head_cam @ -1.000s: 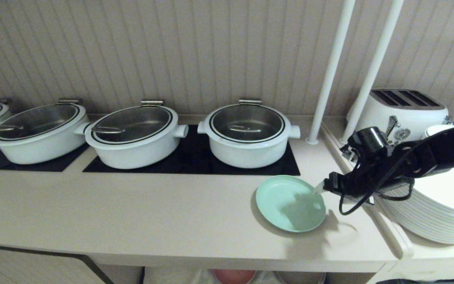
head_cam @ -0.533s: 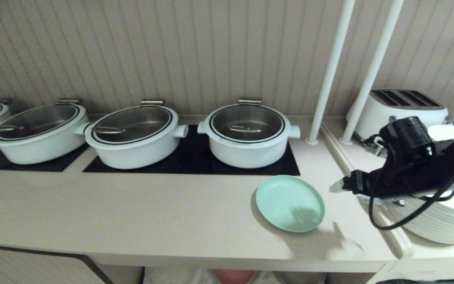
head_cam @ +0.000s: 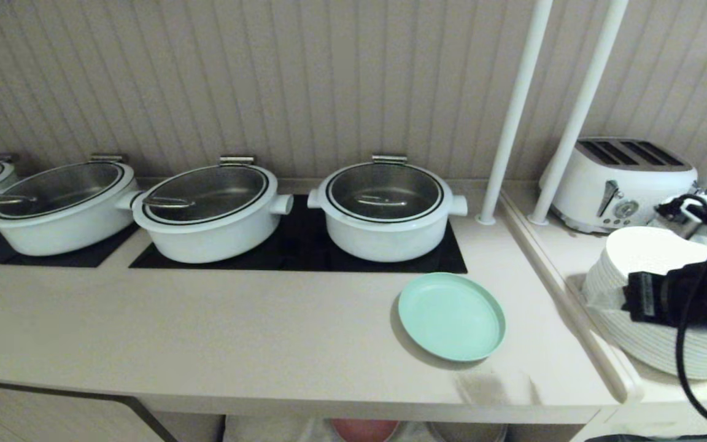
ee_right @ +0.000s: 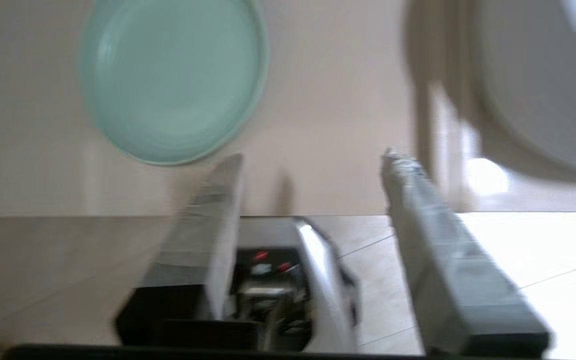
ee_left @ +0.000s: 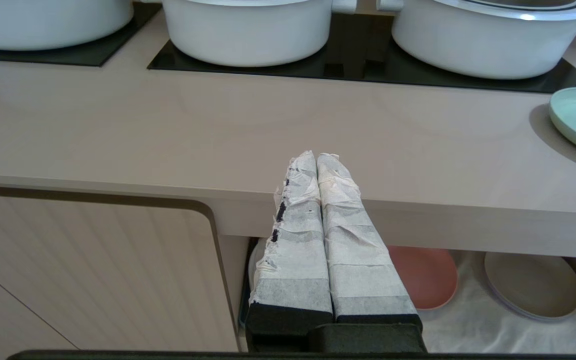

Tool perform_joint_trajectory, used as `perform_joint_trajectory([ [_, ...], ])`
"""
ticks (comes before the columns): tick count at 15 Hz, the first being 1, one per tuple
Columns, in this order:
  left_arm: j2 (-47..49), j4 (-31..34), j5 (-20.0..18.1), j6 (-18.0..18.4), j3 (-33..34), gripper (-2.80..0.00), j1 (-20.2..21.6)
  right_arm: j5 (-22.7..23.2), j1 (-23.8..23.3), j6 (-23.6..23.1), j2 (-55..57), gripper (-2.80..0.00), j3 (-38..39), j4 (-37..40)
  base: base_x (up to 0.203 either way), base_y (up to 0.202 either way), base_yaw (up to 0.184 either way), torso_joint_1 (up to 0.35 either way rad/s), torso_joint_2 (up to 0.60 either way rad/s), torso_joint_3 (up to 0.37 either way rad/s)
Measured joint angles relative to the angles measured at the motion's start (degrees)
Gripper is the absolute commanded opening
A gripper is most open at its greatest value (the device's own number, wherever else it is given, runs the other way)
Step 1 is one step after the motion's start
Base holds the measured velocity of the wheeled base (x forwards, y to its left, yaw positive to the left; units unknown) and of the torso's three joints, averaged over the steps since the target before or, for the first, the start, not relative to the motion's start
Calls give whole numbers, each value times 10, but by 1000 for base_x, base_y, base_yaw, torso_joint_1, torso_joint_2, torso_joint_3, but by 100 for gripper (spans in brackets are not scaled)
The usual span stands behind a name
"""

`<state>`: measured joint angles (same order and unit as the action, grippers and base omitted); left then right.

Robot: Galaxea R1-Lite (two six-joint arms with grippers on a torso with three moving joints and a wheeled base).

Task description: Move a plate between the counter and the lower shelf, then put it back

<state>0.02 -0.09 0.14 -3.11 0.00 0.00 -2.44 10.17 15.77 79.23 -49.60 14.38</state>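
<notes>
The mint-green plate [head_cam: 452,316] lies flat on the pale beige table [head_cam: 237,344], near the front edge and just in front of the right end of the black cooktop panel [head_cam: 298,252]. Nothing touches it. Three white pots [head_cam: 387,212] with shiny metal insides stand in a row on the black panels behind it, and part of a fourth shows at the far left.

The right gripper [ee_right: 313,165] is off to the right of the plate, well apart from it, its dark body showing in the head view over a stack of larger white plates [head_cam: 654,307]. In the blurred right wrist view its two taped fingers [ee_right: 413,180] stand spread with a clear gap between them and nothing in that gap; the green plate sits beyond the fingertips, off to one side.

The left gripper [ee_left: 316,159] hangs low in front of the table's thick front edge, its two white-wrapped fingers pressed together, holding nothing.

Beneath the table the lower shelf [ee_left: 473,325] opens, its floor covered in wrinkled white cloth. A pink plate [ee_left: 425,275] and a beige plate [ee_left: 533,285] lie on that cloth side by side.

A white toaster [head_cam: 623,178] stands behind the stacked plates, beside two slanted white poles [head_cam: 513,116] that rise from the table.
</notes>
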Motion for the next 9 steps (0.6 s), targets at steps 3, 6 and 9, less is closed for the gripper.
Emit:
perform_joint_trajectory([
  [3, 0, 0, 0, 0, 0, -280, 0, -42, 0, -23, -67, -280, 22, 1, 0, 0, 0, 0, 0, 0],
  [6, 0, 0, 0, 0, 0, -280, 0, -63, 0, -26, -123, -280, 44, -2, 0, 0, 0, 0, 0, 0],
  [9, 0, 0, 0, 0, 0, -280, 0, -77, 10, -27, -175, -280, 88, -23, 0, 0, 0, 0, 0, 0],
])
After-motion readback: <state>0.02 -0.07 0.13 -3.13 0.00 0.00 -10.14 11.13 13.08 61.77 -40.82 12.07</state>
